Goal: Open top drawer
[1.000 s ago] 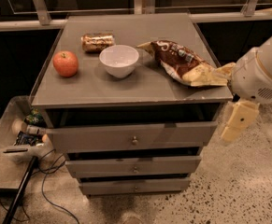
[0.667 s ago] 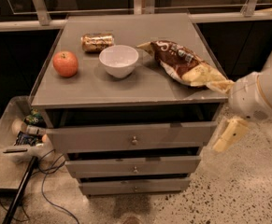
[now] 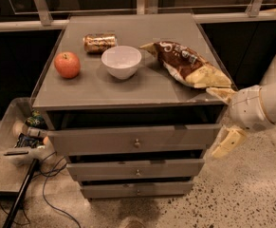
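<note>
The top drawer (image 3: 104, 140) is the widest grey front of three, just under the cabinet top, with a small round metal knob (image 3: 137, 143) at mid-front. A dark gap shows above its front; its inside is hidden. My gripper (image 3: 223, 119) is at the drawer's right end, off the cabinet's right front corner. Its cream fingers stand apart: one fingertip (image 3: 219, 93) is up by the cabinet top's corner, the other (image 3: 226, 143) hangs level with the drawer front. It holds nothing and is well right of the knob.
On the cabinet top (image 3: 95, 87) lie an apple (image 3: 67, 64), a white bowl (image 3: 121, 61), a can on its side (image 3: 99, 42) and a chip bag (image 3: 187, 65) reaching the right front corner. Two narrower drawers (image 3: 136, 169) sit below. A bin with clutter (image 3: 21, 137) and cables lie left.
My arm has moved down and in toward the cabinet's right front corner. The gripper now sits by the top drawer's right end. The drawers and tabletop objects have not moved.
</note>
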